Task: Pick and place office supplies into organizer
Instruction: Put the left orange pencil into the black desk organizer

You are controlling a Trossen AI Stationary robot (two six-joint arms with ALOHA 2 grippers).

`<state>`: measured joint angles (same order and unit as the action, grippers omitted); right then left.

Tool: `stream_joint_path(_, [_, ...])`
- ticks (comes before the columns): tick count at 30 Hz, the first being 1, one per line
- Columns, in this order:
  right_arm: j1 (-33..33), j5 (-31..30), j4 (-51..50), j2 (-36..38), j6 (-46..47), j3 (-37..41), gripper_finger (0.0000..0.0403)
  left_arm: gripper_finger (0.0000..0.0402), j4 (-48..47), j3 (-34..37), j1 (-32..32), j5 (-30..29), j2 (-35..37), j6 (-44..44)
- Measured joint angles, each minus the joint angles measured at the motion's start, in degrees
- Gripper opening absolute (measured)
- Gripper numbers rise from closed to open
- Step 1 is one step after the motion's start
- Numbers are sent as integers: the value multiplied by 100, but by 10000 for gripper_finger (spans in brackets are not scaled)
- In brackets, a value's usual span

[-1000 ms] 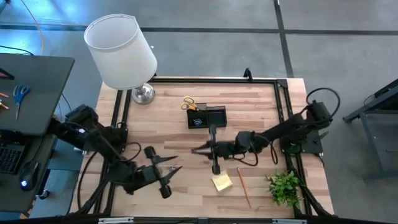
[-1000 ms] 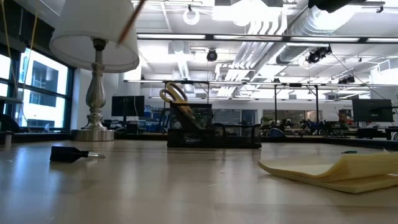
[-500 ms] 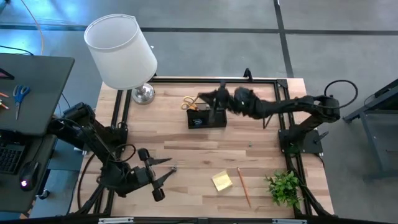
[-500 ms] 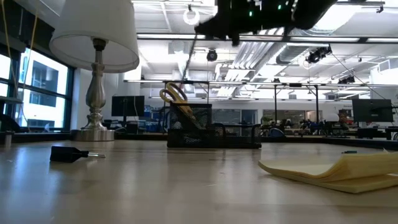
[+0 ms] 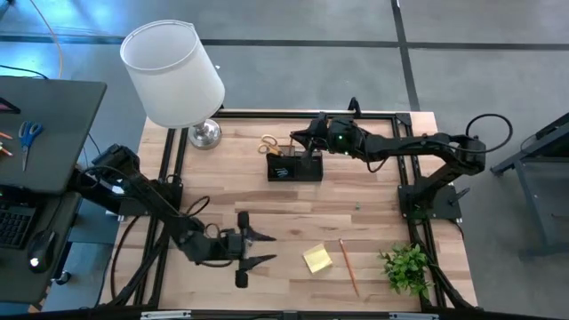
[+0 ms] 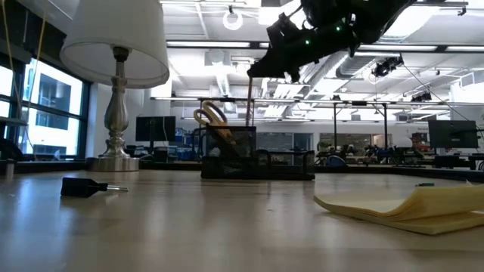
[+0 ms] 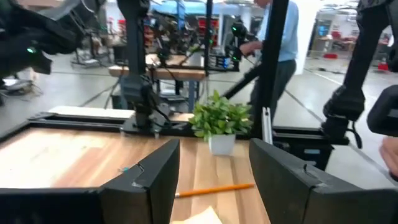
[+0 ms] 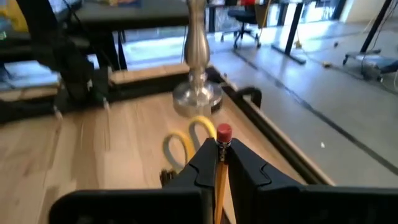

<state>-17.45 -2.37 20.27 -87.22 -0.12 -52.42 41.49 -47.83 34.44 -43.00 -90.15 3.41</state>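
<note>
The black mesh organizer (image 5: pixel 296 168) stands at the table's far middle. The yellow-handled scissors (image 5: pixel 269 148) stick up out of its left end. Just above it, my right gripper (image 5: pixel 303 142) is shut on a pencil (image 6: pixel 250 102) with a red eraser. A yellow sticky-note pad (image 5: pixel 316 259) and an orange pencil (image 5: pixel 348 265) lie flat near the front edge. My left gripper (image 5: pixel 261 247) hovers open left of the pad, pointing level toward the table's right, with nothing between its fingers. My right gripper pinches the pencil just below its eraser end (image 8: pixel 223 133) between its two fingertips. The fingers come nearly level from the table's right and lie across the pencil. The pencil hangs upright, eraser up. Its lower end (image 6: pixel 250 125) reaches the organizer's top rim.
A white-shaded lamp (image 5: pixel 173 71) stands at the far left corner and a small green plant (image 5: pixel 407 267) at the near right. A small black item (image 6: pixel 79 187) lies on the table. A person (image 7: pixel 278 43) stands beyond the table's right side.
My right gripper has carried the pencil from the table's middle toward the far edge and now stands over the organizer. The pencil has turned from slanting to hanging upright. My left gripper has shifted toward the table's right and rolled until it points level.
</note>
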Motion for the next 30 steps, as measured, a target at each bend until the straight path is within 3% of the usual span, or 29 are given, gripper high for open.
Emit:
stream_joint_path(15, [-210,-11,-15,-615,197,-9,19,184,-426,0,-144,467,-4,305])
stream_joint_path(30, [-192,601,263,-750,137,0,161,184,-395,0,-144,441,-4,297])
